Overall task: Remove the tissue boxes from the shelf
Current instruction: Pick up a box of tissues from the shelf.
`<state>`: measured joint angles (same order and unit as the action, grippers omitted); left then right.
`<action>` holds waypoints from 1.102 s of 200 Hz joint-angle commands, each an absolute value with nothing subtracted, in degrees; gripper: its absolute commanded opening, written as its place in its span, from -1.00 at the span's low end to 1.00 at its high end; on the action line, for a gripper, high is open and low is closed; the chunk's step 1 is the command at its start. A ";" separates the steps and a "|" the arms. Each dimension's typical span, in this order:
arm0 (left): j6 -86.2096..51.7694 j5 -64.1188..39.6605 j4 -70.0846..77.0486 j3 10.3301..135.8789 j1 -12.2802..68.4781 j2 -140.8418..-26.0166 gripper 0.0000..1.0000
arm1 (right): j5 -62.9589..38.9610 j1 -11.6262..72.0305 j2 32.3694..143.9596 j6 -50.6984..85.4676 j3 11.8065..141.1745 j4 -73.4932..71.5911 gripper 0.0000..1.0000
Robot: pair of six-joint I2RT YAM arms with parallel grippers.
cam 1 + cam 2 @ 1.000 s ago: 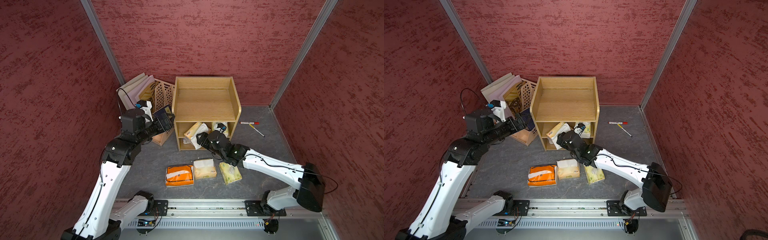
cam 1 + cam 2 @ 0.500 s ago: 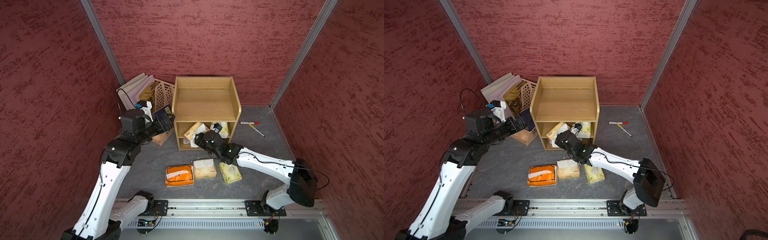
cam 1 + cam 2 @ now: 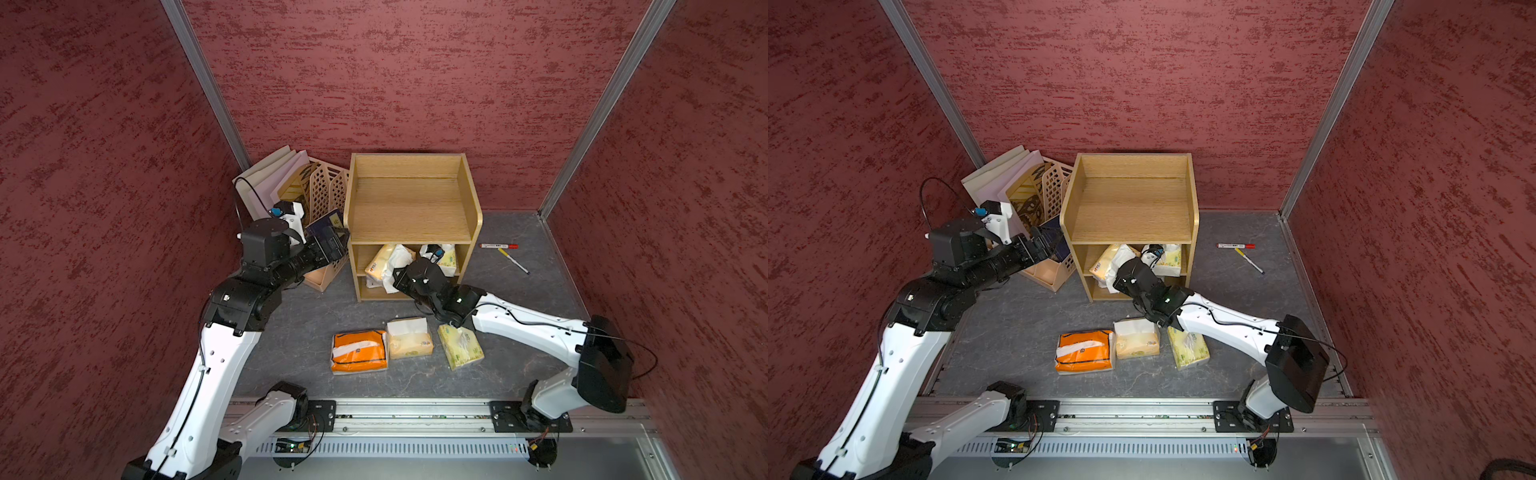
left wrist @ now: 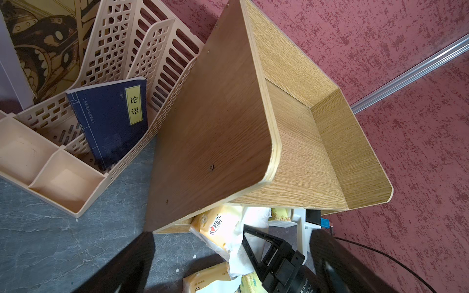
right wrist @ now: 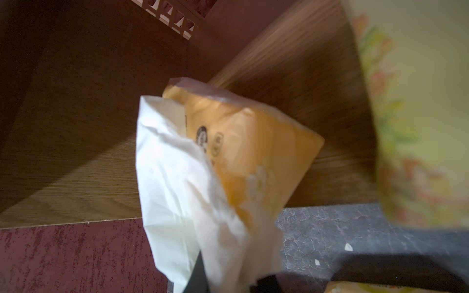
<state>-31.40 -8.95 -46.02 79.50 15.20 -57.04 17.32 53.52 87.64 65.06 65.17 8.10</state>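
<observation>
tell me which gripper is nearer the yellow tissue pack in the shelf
Right gripper, fingers on loose tissue of the yellow tissue pack; left gripper hovers outside the shelf.

There's the orange-and-white pack (image 3: 359, 351), the cream pack (image 3: 409, 345), the pale yellow-green pack (image 3: 460, 347); yellow pack (image 3: 380, 264), white tissue, oak-grain shelf (image 3: 411, 203), grey marbled worktop (image 3: 291, 332).

Dark jaws pinch white tissue (image 5: 177, 192) trailing from the yellow pack (image 5: 256, 144).

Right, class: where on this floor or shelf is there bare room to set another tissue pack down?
Bare: the shelf's top tier; floor between the orange pack and the left arm; floor beside the markers. Crowded: the lower tiers, and around the cream pack and green pack by the right arm.
</observation>
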 commanded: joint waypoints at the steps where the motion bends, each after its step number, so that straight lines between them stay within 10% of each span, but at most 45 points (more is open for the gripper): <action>1: -30.01 -8.85 -45.74 81.18 14.52 -57.02 0.99 | 18.90 53.07 85.65 63.23 65.71 9.61 -1.00; 220: -29.17 -11.23 -50.28 81.13 2.99 -53.46 0.99 | 1.37 56.80 65.03 54.79 55.68 29.37 -1.00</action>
<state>-28.84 -9.54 -49.67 81.12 3.60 -54.94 2.48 56.14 69.71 56.21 57.14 20.75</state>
